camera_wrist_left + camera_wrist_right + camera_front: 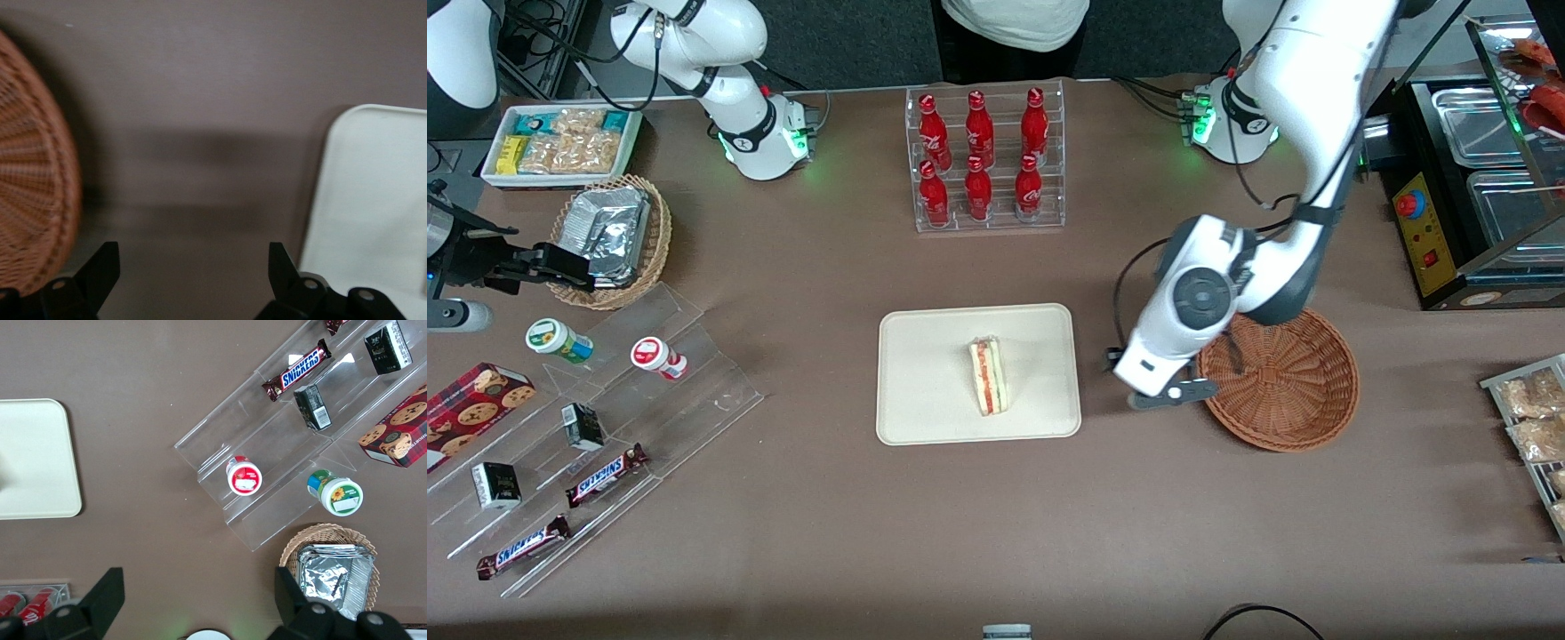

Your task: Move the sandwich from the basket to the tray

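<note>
The sandwich, a white wedge with red and green filling, lies on the cream tray in the middle of the table. The reddish-brown wicker basket beside the tray, toward the working arm's end, holds nothing that I can see. My gripper hangs low over the bare table between tray and basket. In the left wrist view the gripper is open with only brown tabletop between its fingers; the basket's rim and a corner of the tray flank it.
A clear rack of red bottles stands farther from the front camera than the tray. A black warmer cabinet and snack packets sit at the working arm's end. An acrylic snack shelf and tan foil-pack basket lie toward the parked arm's end.
</note>
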You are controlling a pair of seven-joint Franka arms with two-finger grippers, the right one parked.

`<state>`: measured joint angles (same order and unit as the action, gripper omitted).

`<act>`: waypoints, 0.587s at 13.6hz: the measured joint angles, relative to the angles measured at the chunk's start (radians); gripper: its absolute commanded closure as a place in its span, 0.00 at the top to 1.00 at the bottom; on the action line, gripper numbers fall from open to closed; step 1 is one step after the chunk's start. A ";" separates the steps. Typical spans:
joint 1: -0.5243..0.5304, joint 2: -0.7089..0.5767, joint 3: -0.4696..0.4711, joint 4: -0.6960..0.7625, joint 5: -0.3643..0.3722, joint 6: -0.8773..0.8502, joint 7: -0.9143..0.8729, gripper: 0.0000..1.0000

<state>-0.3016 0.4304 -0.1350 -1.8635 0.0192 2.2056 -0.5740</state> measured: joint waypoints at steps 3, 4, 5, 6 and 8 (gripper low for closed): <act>0.091 -0.074 0.002 -0.098 0.000 0.004 0.136 0.99; 0.119 -0.102 0.002 -0.124 0.000 0.004 0.180 0.99; 0.143 -0.132 0.002 -0.146 0.000 0.004 0.216 0.99; 0.161 -0.161 0.002 -0.164 0.000 0.001 0.247 0.99; 0.198 -0.215 0.002 -0.180 0.001 -0.040 0.314 0.99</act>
<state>-0.1037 0.2150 -0.1326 -2.0440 0.0198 2.1659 -0.2604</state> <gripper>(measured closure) 0.013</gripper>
